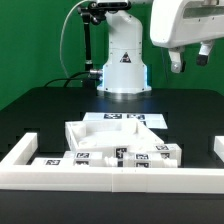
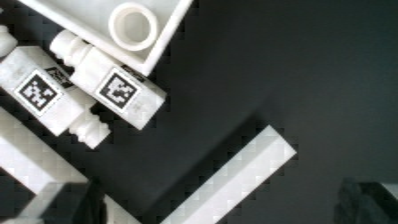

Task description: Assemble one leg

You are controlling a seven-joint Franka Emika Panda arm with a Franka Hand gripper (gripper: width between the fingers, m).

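Observation:
Several legs lie in a row just behind the white front wall; they are short white posts with black-and-white tags, for example one (image 1: 130,153) in the middle. Two legs (image 2: 118,88) (image 2: 36,88) lie side by side in the wrist view, next to the corner of the wide flat panel (image 2: 98,12) with a round hole. That panel (image 1: 105,133) sits behind the legs. My gripper (image 1: 184,62) hangs high above the table at the exterior view's right, far from every part. It is open and empty; its dark fingertips (image 2: 365,200) show only dimly at the wrist picture's edge.
A low white wall (image 1: 110,173) frames the work area at the front and sides; a stretch of it (image 2: 240,178) crosses the wrist view. The marker board (image 1: 120,117) lies flat before the robot base (image 1: 122,60). The table is black.

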